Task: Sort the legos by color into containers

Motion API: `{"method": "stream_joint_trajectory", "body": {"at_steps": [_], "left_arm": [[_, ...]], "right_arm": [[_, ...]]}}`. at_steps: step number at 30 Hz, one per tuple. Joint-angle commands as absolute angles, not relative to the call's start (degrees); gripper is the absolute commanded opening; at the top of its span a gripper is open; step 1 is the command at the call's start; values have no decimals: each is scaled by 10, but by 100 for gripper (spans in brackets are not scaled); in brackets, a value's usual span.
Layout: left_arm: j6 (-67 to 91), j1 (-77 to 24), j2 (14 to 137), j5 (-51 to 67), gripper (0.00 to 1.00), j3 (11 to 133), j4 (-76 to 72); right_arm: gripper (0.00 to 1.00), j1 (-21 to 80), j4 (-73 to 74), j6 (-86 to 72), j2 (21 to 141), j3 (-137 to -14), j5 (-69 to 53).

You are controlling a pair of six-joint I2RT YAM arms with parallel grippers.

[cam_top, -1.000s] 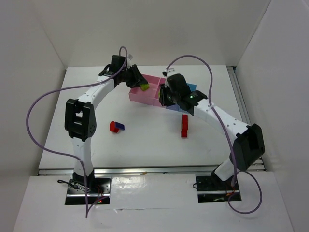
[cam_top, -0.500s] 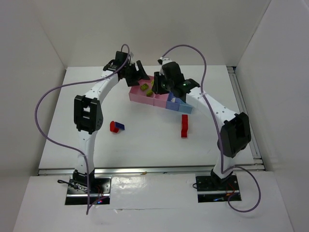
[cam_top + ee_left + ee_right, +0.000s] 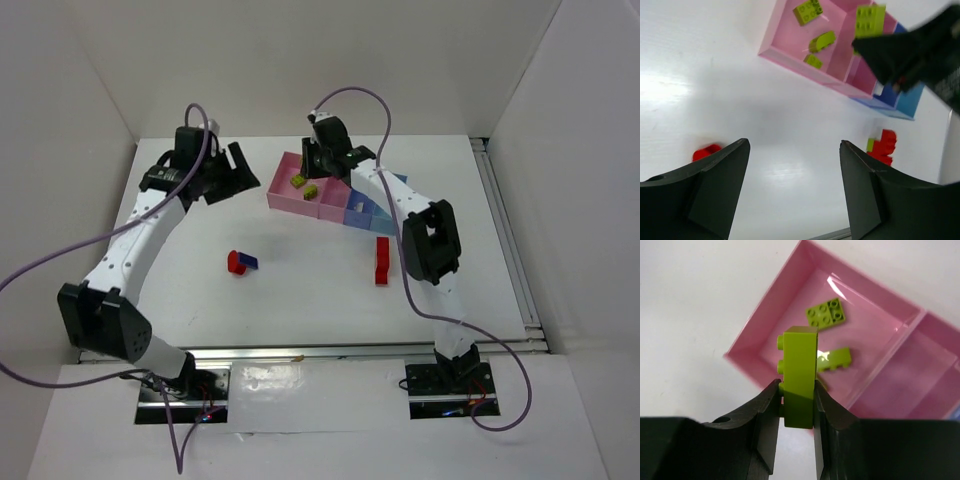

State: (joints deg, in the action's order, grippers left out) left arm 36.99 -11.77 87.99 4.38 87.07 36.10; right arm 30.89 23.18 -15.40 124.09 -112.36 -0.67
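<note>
Broadly, the white table [image 3: 300, 310] is boxed in by walls on the left, back and right. Most of its surface between the bins and the near edge lies bare.

The left arm stretches from its base out to the far-left part of the table, well apart from the bins. The right arm folds back on itself and reaches over the far middle.

The containers [image 3: 274, 196] sit as one joined row at the far middle: one large pink square, then a smaller pink, a blue and a light-blue compartment.

The left gripper [image 3: 792, 185] is spread wide with nothing between its fingers. The right gripper [image 3: 797, 390] is clamped on a lime-green brick [image 3: 800, 355], held upright above the large pink square.

The legos count as follows:
- Three lime-green pieces [image 3: 821, 41] lie in the large pink square, as the left wrist view shows.
- A red cluster [image 3: 382, 260] stands on the table just in front of the blue compartments. One small lime-green bit [image 3: 870, 145] is against it.
- One red piece [image 3: 237, 262] touches one dark blue brick [image 3: 251, 263] on the open table left of centre.
</note>
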Motion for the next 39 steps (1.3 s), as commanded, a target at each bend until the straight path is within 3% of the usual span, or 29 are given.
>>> {"method": "stream_joint_trajectory", "body": {"at_steps": [1, 3, 4, 5, 6, 11, 18, 23, 27, 30, 39], "left_arm": [[347, -112, 842, 4, 83, 804, 402], [347, -105, 827, 4, 85, 776, 403], [347, -100, 822, 4, 85, 753, 403], [347, -100, 822, 10, 86, 746, 403], [347, -100, 822, 11, 86, 739, 410], [353, -95, 810, 11, 83, 705, 422], [347, -95, 824, -11, 79, 705, 425], [347, -95, 829, -5, 79, 713, 425], [347, -95, 850, 18, 79, 731, 412], [347, -106, 860, 25, 79, 739, 412], [342, -141, 861, 11, 79, 775, 375]], "right_arm": [[13, 303, 241, -131, 1310, -1226, -3], [28, 303, 247, -131, 1344, -1274, 3], [40, 303, 247, -138, 1351, -1287, 3], [71, 303, 255, -143, 1351, -1307, 3], [77, 303, 255, -143, 1351, -1307, 10], [82, 303, 232, -143, 1274, -1239, 65], [80, 315, 214, -168, 1074, -974, 124], [80, 327, 283, -238, 945, -855, 210], [89, 320, 347, -314, 874, -769, 265], [91, 292, 395, -337, 853, -725, 253], [93, 272, 359, -308, 839, -597, 128]]}}
